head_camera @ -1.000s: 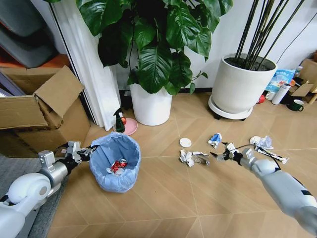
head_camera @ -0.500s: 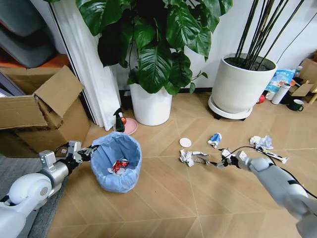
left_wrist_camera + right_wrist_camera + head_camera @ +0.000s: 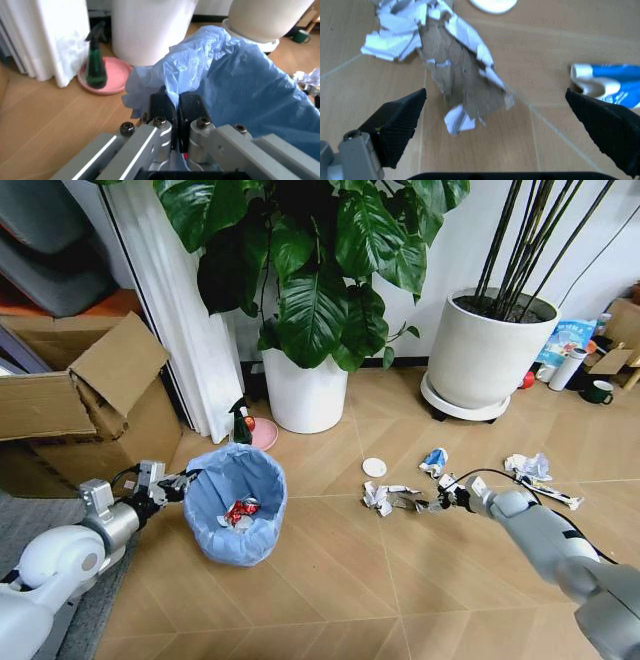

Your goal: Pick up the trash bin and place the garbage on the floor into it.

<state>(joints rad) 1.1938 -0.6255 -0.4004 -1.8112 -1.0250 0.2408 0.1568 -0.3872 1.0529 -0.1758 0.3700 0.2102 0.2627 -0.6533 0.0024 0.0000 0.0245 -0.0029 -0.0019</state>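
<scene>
Lower left of the head view, the left gripper (image 3: 180, 482) is pinched on the rim of the blue-bagged trash bin (image 3: 236, 505), while right of centre the right gripper (image 3: 432, 502) spreads wide beside a torn white-and-brown paper wad (image 3: 455, 71) on the floor (image 3: 330, 580).

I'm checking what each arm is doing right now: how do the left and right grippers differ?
The left gripper is shut on the trash bin's blue-lined rim; the right gripper is open and holds nothing. The left sits beside the bin near the cardboard box; the right is low over the floor, its fingers spread before a torn paper scrap. Only the right is low, near floor level.
</scene>
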